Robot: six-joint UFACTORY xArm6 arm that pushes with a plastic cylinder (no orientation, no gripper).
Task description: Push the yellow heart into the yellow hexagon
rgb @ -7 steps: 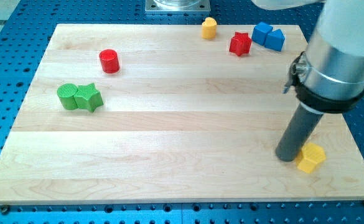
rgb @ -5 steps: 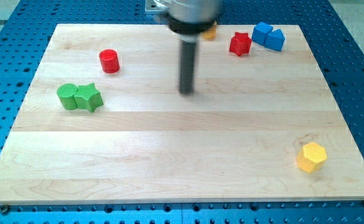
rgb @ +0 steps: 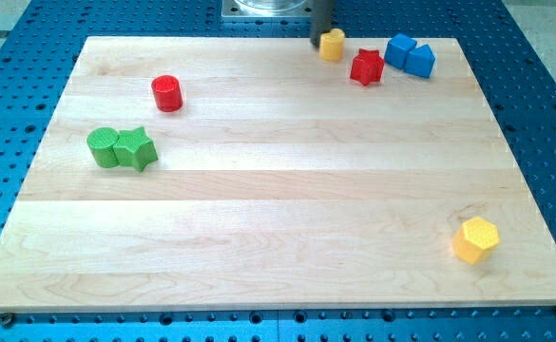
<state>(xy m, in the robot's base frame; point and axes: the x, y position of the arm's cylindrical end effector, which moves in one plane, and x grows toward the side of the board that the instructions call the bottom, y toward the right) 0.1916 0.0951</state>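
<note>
The yellow heart (rgb: 332,45) sits near the board's top edge, right of centre. The yellow hexagon (rgb: 475,239) lies far off at the board's bottom right. My tip (rgb: 319,46) stands at the top edge, touching the heart's left side. Only the rod's lower part shows; the rest runs out of the view's top.
A red star (rgb: 366,67) lies just right of and below the heart, with two blue blocks (rgb: 410,55) beyond it at the top right. A red cylinder (rgb: 166,93) is at the upper left. A green block and a green star (rgb: 123,148) touch at the left.
My tip went from beside the yellow hexagon to the board's middle, then up to the heart's left side. The heart has shifted slightly right. The hexagon stayed put.
</note>
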